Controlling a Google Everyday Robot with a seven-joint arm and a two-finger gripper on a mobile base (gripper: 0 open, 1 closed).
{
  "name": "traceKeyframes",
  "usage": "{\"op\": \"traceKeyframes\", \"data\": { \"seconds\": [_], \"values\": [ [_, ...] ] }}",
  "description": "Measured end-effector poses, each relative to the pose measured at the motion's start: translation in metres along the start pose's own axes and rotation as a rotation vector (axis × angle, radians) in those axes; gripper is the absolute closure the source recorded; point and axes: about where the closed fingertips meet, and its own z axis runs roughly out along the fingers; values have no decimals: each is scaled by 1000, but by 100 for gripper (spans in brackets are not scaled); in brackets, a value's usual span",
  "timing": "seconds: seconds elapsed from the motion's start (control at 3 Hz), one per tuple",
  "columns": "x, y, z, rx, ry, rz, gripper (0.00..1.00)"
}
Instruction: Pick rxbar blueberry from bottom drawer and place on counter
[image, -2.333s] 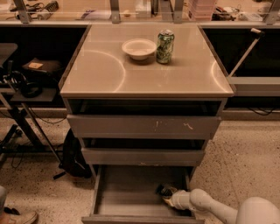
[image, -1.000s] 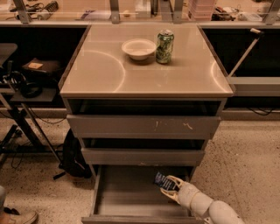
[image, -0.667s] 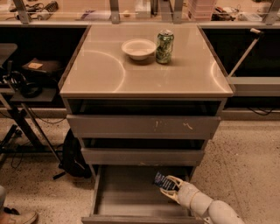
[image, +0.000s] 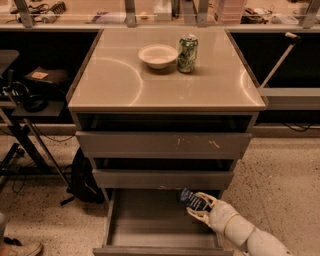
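The bottom drawer is pulled open below two shut drawers. My gripper reaches in from the lower right and is shut on the rxbar blueberry, a small dark wrapper with pale print. It holds the bar tilted up above the drawer's back right corner, just under the middle drawer's front. The glossy beige counter is the cabinet's top, well above the gripper.
A white bowl and a green patterned can stand at the back of the counter. A black stand with headphones and a dark bag are left of the cabinet. Speckled floor lies to the right.
The gripper has lifted the bar off the drawer floor and carried it up and slightly right. Over the last second it has moved further up.
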Motion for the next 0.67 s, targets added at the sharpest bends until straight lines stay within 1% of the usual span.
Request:
{"op": "traceKeyframes", "data": {
  "seconds": [0.33,0.67],
  "values": [
    [-94,-14,-55,85,-32,-24,100],
    [-173,10,-103,49,-24,-116,100]
  ]
}}
